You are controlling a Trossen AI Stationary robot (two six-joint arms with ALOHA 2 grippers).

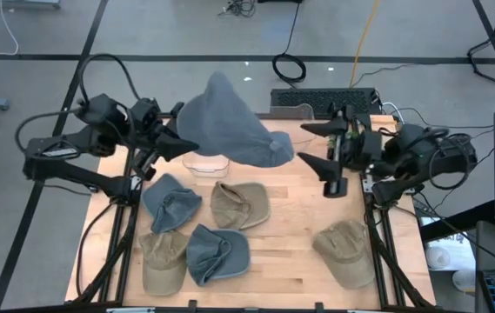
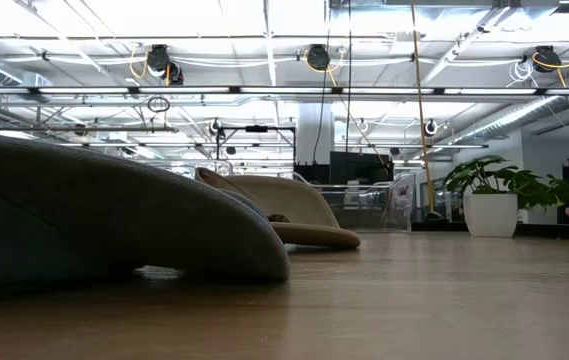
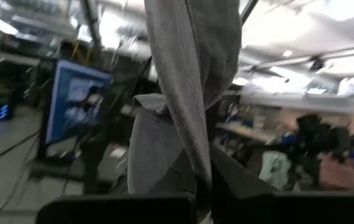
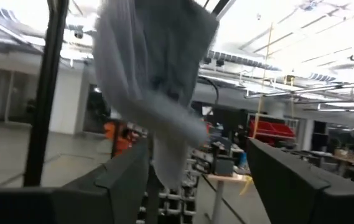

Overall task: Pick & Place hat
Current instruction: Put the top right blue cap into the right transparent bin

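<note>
I was partway through the carrying step: my left gripper (image 1: 176, 142) was pressed together on the edge of a blue-grey soft cloth hat (image 1: 225, 126), holding it up in the air above the far middle of the pale wooden table (image 1: 295, 235), where it hung over a small clear plastic container (image 1: 205, 163). From my left wrist the cloth draped straight down past my fingers (image 3: 164, 202), pinched between them. My right gripper (image 1: 324, 148) stood just beside the hat's free end with its jaws spread wide and nothing between them; in my right wrist view the cloth dangled ahead of my open fingers (image 4: 127, 177) and I could not see it touching either one. Five other hats lay on the table nearer the front, two blue-grey and three tan, well apart from the raised one. I judged the hat now hung from the left grip alone, so the next move called for the left arm to lower it onto its place, easing down slowly so the limp cloth would not fold or miss the spot.
</note>
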